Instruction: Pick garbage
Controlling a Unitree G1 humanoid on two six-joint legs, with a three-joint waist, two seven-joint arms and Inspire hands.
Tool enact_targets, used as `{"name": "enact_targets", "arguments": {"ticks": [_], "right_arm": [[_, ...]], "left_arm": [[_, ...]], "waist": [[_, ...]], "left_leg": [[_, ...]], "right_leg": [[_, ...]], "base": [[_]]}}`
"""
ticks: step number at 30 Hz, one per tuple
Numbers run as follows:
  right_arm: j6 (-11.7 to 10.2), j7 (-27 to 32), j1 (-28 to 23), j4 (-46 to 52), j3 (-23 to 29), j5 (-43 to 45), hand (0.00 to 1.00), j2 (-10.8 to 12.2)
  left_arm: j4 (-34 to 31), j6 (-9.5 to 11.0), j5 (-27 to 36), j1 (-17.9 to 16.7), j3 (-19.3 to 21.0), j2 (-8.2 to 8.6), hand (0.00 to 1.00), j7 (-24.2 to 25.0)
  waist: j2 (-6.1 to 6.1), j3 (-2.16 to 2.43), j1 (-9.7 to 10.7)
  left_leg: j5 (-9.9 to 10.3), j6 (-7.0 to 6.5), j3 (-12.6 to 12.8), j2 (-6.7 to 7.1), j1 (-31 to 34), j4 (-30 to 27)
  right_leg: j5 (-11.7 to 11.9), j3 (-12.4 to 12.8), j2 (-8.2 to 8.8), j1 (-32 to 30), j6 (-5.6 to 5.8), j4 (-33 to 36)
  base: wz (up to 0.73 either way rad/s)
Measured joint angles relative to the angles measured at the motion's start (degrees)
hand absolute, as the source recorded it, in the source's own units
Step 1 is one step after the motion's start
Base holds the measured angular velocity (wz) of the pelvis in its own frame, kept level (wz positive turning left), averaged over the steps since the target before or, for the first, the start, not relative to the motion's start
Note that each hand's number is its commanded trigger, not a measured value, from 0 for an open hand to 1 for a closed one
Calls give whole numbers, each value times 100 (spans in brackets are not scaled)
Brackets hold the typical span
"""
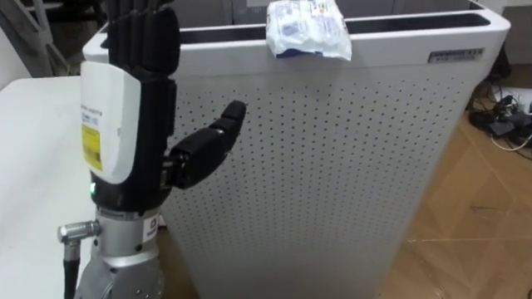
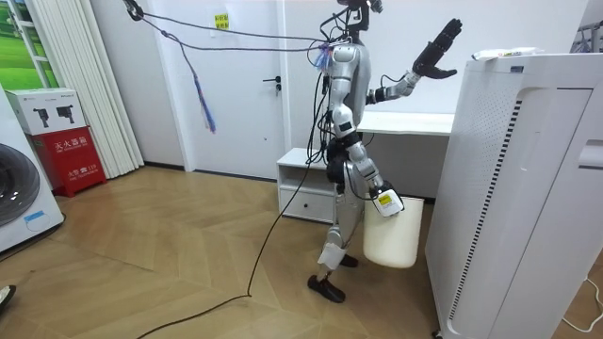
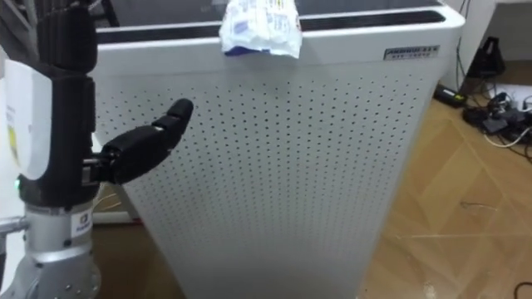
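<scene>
One wrapper (image 1: 307, 29) atop white perforated appliance (image 1: 332, 183), left hand (image 1: 133, 83) raised alongside

wrapper (image 1: 307, 29): crinkled glossy plastic | white unit (image 1: 332, 166): matt perforated plastic | floor (image 1: 482, 216): wood

No print legible, yellow label (image 1: 91, 138) on robot hand (image 1: 137, 91) unreadable

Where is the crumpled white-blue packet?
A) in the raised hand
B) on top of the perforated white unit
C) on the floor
B: the packet lies on the top edge of the unit, apart from the open left hand.
</scene>
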State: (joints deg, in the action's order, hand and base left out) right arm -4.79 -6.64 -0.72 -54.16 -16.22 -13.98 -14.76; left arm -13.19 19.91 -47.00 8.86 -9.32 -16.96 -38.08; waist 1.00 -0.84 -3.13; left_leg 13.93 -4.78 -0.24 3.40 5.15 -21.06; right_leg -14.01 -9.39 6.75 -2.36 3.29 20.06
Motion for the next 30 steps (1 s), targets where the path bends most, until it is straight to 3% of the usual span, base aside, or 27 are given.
{"name": "enact_targets", "arguments": {"ticks": [5, 10, 13, 20, 30], "right_arm": [[0, 31, 12, -1, 7, 70, 100, -28], [-1, 34, 12, 38, 0, 70, 100, -31], [-1, 29, 17, 55, -7, 97, 100, -31], [-11, 24, 24, 132, -51, 186, 100, -36], [-13, 45, 40, 147, -52, 188, 100, -31]], "left_arm": [[-31, -22, -10, 0, -2, -3, 0, -3], [-299, -243, 3, 0, -60, -123, 0, -1], [-330, -253, -8, 0, -291, -200, 0, 17], [-330, -293, 5, 42, -675, -205, 0, 101], [-356, -521, 0, 567, -780, -210, 0, 398]], "waist": [[-23, 2, 19], [-37, 18, 130], [-37, 28, 158], [-31, 59, 288], [-9, 66, 380]], "left_leg": [[-4, 7, 4, -1, -284, 280], [-6, 9, 3, -14, -512, 472], [-12, 18, 9, -13, -694, 607], [-22, 33, -1, -8, -793, 661], [-47, 72, 1, -70, -887, 787]], "right_leg": [[36, 3, -33, 297, 12, -337], [132, -2, -79, 611, 33, -739], [152, 21, -93, 768, 34, -863], [158, 15, -110, 934, 24, -1042], [174, 144, -178, 950, -3, -1049]], "base": [[-1], [-1], [-6], [0], [-3]]}}
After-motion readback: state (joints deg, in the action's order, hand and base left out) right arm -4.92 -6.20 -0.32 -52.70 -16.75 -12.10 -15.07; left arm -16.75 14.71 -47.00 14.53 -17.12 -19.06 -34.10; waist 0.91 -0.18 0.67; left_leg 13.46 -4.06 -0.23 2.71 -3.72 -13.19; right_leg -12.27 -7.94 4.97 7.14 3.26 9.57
